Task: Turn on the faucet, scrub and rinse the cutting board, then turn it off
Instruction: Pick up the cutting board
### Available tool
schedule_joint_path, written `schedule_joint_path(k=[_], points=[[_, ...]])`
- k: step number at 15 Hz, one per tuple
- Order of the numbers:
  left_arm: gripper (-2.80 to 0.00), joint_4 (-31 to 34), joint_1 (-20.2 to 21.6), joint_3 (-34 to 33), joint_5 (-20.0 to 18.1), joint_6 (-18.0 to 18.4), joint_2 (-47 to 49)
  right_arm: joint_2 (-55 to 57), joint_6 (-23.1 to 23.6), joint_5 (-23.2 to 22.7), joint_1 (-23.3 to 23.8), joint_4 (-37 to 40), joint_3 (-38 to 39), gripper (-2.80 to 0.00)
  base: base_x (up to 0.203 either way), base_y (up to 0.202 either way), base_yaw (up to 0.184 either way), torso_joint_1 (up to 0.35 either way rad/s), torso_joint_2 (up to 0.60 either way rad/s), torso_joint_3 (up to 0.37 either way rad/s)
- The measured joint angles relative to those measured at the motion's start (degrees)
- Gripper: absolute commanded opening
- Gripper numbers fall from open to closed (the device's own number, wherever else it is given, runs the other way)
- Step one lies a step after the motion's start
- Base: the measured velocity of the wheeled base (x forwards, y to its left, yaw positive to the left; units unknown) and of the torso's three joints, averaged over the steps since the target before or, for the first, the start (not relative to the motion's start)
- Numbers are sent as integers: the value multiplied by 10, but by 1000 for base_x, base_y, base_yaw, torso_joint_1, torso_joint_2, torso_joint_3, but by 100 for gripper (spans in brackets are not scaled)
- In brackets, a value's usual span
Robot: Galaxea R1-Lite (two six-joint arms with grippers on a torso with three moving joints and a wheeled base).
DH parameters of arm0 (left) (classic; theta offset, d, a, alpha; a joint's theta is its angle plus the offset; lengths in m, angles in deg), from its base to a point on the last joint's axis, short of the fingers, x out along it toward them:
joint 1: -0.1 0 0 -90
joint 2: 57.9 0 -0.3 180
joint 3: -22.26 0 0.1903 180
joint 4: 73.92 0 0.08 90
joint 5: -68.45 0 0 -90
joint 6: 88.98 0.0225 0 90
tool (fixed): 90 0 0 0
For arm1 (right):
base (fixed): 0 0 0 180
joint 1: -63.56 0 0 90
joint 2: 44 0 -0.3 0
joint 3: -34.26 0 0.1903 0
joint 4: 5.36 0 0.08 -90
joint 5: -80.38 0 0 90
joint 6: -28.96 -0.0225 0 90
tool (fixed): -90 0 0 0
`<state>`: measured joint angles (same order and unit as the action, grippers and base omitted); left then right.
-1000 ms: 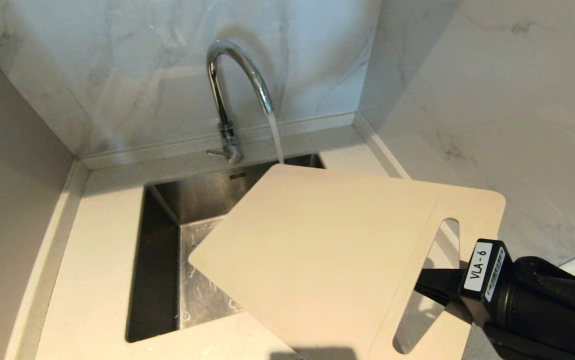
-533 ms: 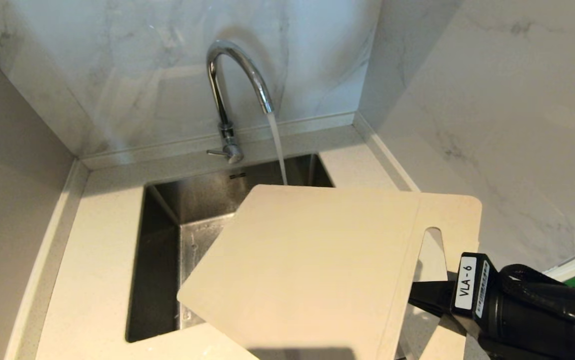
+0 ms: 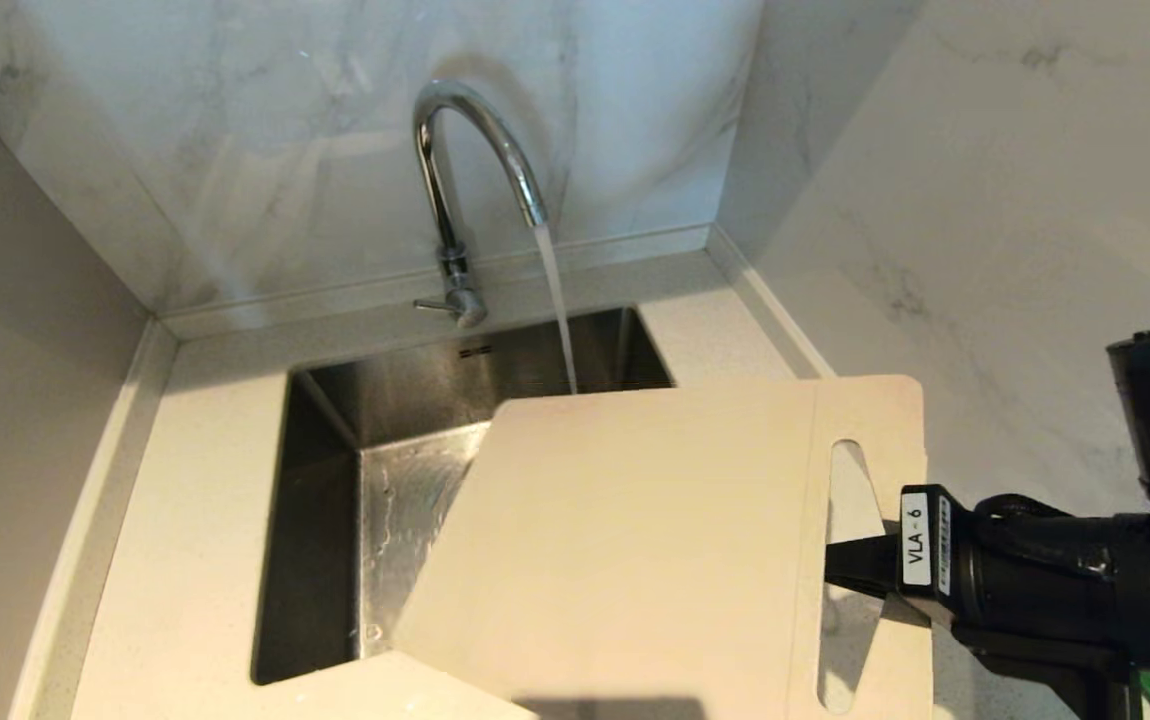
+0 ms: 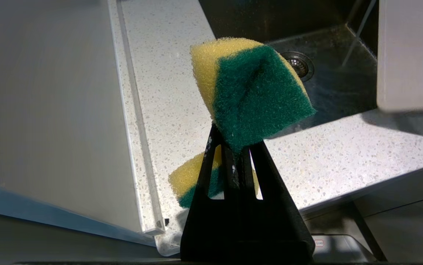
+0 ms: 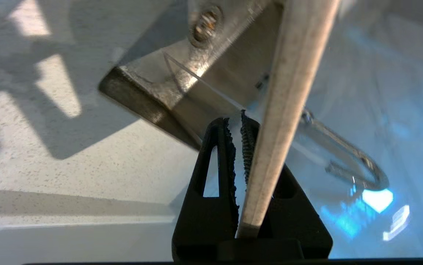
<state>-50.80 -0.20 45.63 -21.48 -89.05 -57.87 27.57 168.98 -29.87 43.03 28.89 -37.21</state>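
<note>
The cutting board (image 3: pixel 635 540) is being held up over the sink (image 3: pixel 335 520) by the right claw (image 3: pixel 850 565). The board is being pinched at its handle end, on the side of the sink away from the grey side wall. The long handle hole (image 3: pixel 845 570) is lying right by the claw. The rest of the board is being stretched out over the front part of the sink.

Water (image 3: pixel 557 310) is being poured from the faucet (image 3: pixel 465 170) at the back of the sink. The stream is being hidden behind the board's far edge, so it cannot be told if the board is being hit by it.

In the right wrist view the board (image 5: pixel 281 121) is being seen edge-on, squeezed between the right claw's (image 5: pixel 250 143) fingers. That thin edge is not being shown in the head view.

Only in the left wrist view is the left claw (image 4: pixel 233 147) being shown. It is being pressed shut on a yellow and green sponge (image 4: pixel 252 92), above the counter (image 4: pixel 167 92) at the front of the sink. The drain (image 4: pixel 298 64) is being shown there too.

Open room is being left over the sink on the side nearest the grey wall. The marble wall (image 3: pixel 985 200) is standing near the board's handle end.
</note>
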Motion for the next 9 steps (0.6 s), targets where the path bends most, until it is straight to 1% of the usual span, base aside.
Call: schedule_joint_path(k=[2,5,7,9], points=[[-280,0,1,0,0,0,0,19,35,-1,2,31,-26,-280,0,0,0,0,0,0],[-280,0,0,0,0,0,0,46,58,-1,4,35,-60,-280,0,0,0,0,0,0],[-280,0,0,0,0,0,0,66,81,-1,7,44,-96,-280,0,0,0,0,0,0],[-280,0,0,0,0,0,0,90,100,2,10,69,-140,-280,0,0,0,0,0,0]])
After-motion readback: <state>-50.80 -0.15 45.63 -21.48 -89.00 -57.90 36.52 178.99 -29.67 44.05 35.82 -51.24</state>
